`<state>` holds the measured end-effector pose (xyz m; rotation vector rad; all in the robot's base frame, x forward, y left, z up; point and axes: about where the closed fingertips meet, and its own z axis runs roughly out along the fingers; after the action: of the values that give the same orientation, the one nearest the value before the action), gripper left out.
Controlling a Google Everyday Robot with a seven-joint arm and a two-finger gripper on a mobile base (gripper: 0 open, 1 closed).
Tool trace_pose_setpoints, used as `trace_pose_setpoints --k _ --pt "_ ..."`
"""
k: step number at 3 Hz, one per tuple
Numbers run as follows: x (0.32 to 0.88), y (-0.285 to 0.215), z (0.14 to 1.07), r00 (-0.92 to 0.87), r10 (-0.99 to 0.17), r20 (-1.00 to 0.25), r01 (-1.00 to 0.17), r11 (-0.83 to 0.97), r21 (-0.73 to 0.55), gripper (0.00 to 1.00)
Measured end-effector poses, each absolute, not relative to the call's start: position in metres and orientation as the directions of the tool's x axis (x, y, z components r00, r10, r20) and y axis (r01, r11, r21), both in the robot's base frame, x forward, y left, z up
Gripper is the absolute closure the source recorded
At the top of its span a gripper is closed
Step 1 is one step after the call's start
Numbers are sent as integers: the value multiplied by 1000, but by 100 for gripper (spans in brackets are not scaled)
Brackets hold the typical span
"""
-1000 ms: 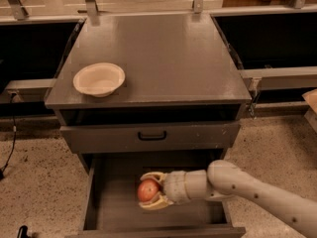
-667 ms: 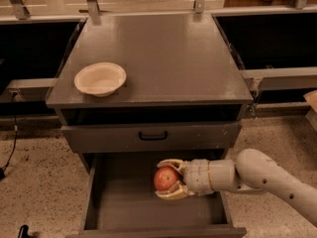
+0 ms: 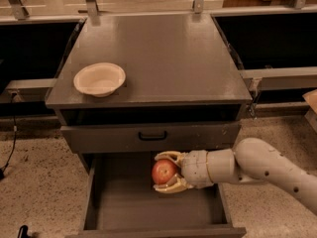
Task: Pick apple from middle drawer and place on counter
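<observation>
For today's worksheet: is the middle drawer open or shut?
Open: the drawer floor shows, pulled out; the hand holds the apple above it.

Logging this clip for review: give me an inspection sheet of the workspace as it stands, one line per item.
Surface: counter, grey, scuffed pale edges.
Job's things: apple held over the open middle drawer; not yet on the counter.
Clutter: cream bowl on the counter, left front in view.
Grippers: gripper shut on the apple, just below the closed drawer front.
Cables: black cable on the floor, far left.
Surroundings: speckled floor.
</observation>
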<state>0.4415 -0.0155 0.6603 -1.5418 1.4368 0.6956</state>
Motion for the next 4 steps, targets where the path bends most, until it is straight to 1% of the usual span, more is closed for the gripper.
trace_pose_setpoints --k 1,2,3,4 --pt "443 -9 746 282 -526 -802 -938 25 -347 100" --pt "456 -6 828 337 -552 -762 -916 -6 -401 100" --pt "458 -5 828 328 -559 -762 -920 -6 -392 100" --pt "483 -7 841 297 -608 -737 -919 27 -393 100"
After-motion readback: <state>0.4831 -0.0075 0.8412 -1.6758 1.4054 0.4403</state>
